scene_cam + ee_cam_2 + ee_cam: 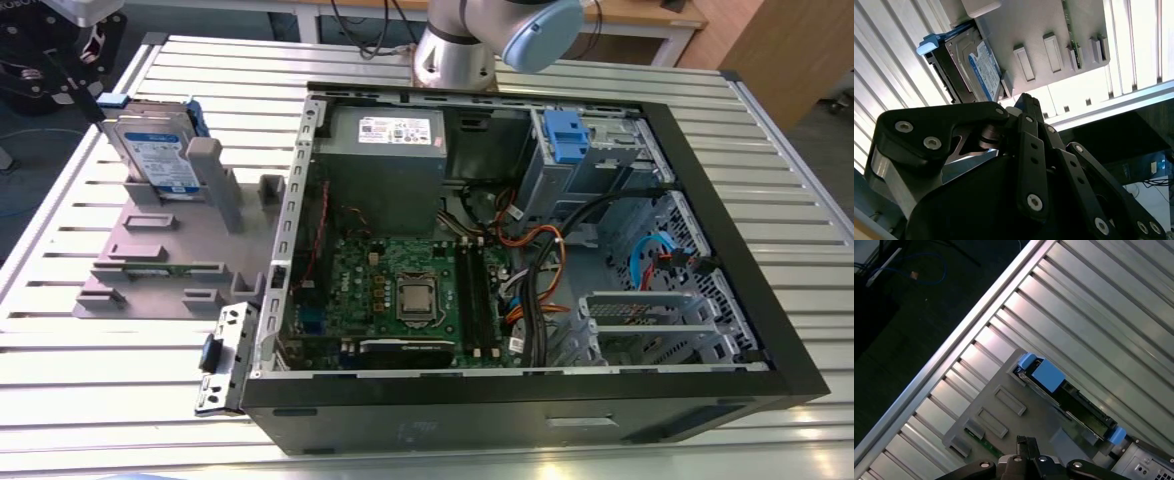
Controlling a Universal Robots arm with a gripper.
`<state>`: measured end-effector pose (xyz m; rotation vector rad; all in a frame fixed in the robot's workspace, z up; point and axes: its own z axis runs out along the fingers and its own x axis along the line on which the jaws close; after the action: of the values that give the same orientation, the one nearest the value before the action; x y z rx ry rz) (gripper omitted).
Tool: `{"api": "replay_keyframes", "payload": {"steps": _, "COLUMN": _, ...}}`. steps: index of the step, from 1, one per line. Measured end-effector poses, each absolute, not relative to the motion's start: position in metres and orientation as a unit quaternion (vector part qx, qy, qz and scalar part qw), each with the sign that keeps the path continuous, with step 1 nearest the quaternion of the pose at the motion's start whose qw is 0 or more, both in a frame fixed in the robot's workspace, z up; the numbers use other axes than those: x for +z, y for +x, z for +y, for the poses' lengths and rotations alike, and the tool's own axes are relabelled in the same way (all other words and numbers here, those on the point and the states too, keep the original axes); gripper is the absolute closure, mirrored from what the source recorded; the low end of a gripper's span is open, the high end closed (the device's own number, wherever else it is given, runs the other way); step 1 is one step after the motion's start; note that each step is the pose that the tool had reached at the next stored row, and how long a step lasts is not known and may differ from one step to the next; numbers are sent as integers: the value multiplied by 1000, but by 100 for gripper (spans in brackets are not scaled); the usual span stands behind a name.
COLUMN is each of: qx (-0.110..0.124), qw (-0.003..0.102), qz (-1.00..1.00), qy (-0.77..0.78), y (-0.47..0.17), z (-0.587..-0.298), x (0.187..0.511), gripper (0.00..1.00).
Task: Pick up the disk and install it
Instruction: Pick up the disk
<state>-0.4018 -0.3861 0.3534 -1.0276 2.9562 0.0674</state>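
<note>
Step in hand: approach for the pick. The gripper [1026,102] is near the disk [154,150] but apart from it, and carries nothing.
Gripper state: together, shut on nothing.
Disk: on edge in the grey holder [147,250] on the slatted table [107,400], beside the open computer case [507,420], at the exterior view's left.
Pick calls for: by my judgement, squaring up over the blue-framed top edge, clear of the holder's posts.
Writing: a white-and-blue label on the disk's face; print too small to read.

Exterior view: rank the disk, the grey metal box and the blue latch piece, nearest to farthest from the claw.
1. The disk, upright in the grey holder by the claw, exterior view's left.
2. The grey metal box, in the case, middle.
3. The blue latch piece, beyond it toward the exterior view's right.
</note>
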Motion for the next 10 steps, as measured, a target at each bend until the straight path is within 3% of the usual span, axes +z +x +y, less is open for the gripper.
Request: {"api": "replay_keyframes", "payload": {"steps": 10, "qx": 22, "qw": 5, "qz": 942, "qy": -334, "y": -402, "z": -386, "x": 353, "gripper": 89}}
